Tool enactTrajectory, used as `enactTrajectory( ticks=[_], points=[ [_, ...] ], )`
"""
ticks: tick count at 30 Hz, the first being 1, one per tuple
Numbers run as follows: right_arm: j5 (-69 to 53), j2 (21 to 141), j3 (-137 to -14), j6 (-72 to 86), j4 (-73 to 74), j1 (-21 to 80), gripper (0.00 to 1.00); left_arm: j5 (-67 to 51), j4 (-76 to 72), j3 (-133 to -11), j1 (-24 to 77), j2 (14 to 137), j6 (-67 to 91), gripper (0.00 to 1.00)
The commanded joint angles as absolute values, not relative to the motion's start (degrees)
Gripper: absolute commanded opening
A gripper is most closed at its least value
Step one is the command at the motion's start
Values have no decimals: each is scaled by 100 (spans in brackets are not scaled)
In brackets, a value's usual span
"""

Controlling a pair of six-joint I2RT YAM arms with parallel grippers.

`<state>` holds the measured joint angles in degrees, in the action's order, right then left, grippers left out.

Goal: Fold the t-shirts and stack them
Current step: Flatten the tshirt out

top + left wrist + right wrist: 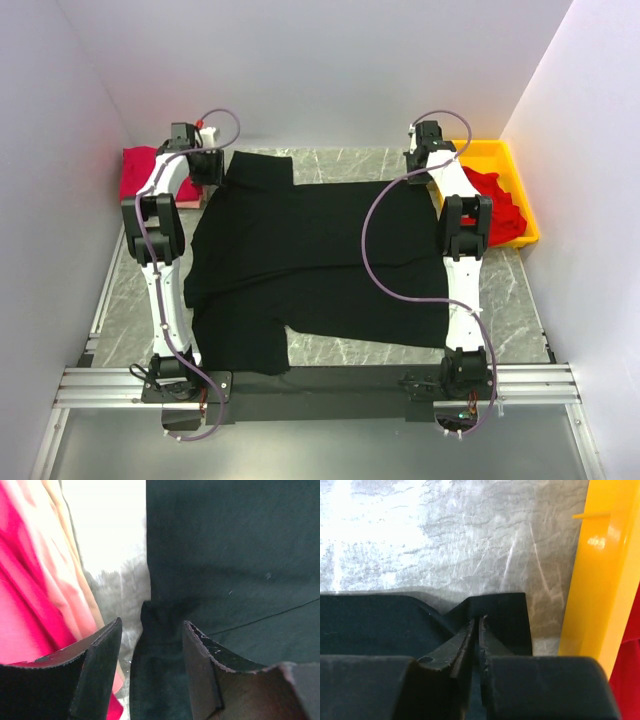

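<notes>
Black t-shirt (320,250) lies spread flat on the surface (345,162). Its long axis runs left to right, with the sleeves toward my left and the hem toward my right. Both arms reach to its far edge.

My right claw (476,621) is narrow, pinched on the far hem corner, just beside the yellow tray (590,580). My left claw (151,627) stands wide. A raised fold of black sleeve lies between its fingers, ungripped.

Judgement: drawing the far edge toward me needs both corners held, so the left must close first.

The overhead view gives the layout; only the wrist views show the jaws. A red t-shirt pile (140,172) sits just left of my left claw.
</notes>
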<state>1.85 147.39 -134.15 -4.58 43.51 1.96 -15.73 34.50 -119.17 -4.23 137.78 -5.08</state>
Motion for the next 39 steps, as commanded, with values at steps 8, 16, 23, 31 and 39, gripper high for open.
enactTrajectory(
  ticks=[8, 16, 23, 31, 39],
  points=[
    [97, 13976, -13000, -282, 3668, 202, 44, -1942, 3296, -12410, -422, 13878, -343, 57],
    [176, 14018, -13183, 333, 3331, 149, 58, -1951, 3305, -12384, -396, 13834, -369, 58],
    [851, 14291, -13210, 589, 3138, 123, 65, -1934, 3340, -12296, -387, 13746, -396, 58],
    [1196, 14449, -13149, 843, 3190, 97, 65, -1986, 3427, -12436, -378, 13764, -308, 58],
    [897, 14774, -13596, 984, 3594, 26, 64, -2048, 3507, -12463, -378, 13711, -264, 58]
  ],
)
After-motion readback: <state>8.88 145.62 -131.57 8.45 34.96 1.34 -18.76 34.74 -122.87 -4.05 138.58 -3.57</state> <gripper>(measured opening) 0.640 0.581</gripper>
